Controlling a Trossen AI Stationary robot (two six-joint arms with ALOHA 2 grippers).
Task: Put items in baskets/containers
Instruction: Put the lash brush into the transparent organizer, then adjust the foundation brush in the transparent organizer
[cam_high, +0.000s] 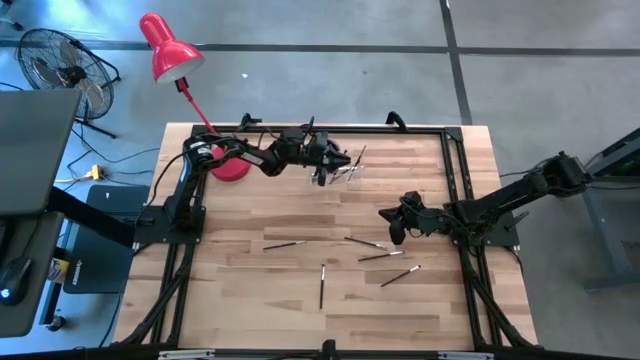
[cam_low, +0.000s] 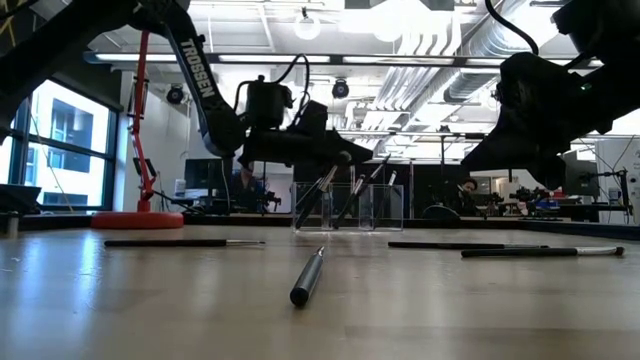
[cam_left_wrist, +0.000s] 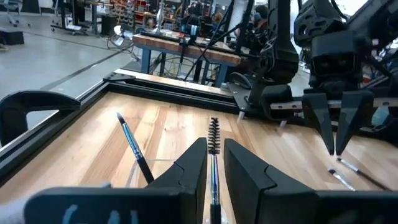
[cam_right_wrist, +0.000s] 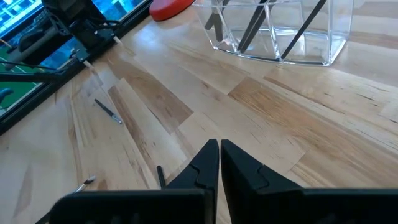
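A clear holder (cam_high: 352, 172) (cam_low: 350, 207) (cam_right_wrist: 273, 37) stands on the wood near the table's far edge, with several thin brushes leaning in it. My left gripper (cam_high: 336, 165) (cam_left_wrist: 214, 142) hovers level beside the holder's top. Its fingers are slightly apart, and a spoolie-headed brush (cam_left_wrist: 214, 134) stands between them. Another brush (cam_left_wrist: 133, 149) leans beside it. Several brushes (cam_high: 290, 243) (cam_high: 322, 285) (cam_high: 400, 275) lie flat on the table's middle. My right gripper (cam_high: 393, 232) (cam_right_wrist: 219, 144) hangs shut above the table, right of centre, holding nothing. My left gripper has the spoolie brush's handle (cam_left_wrist: 214, 180) in the gap between its two fingers, which come at it level from the table's left. A sliver of space shows beside the handle. Whether either finger touches it, I cannot tell.
A red desk lamp's round base (cam_high: 230, 166) (cam_low: 130, 218) sits at the far left, close behind my left arm. A black frame (cam_high: 455, 160) runs along the table's edges. One brush (cam_low: 307, 275) lies pointing toward the near edge; others (cam_low: 185, 242) (cam_low: 540, 251) lie crosswise.
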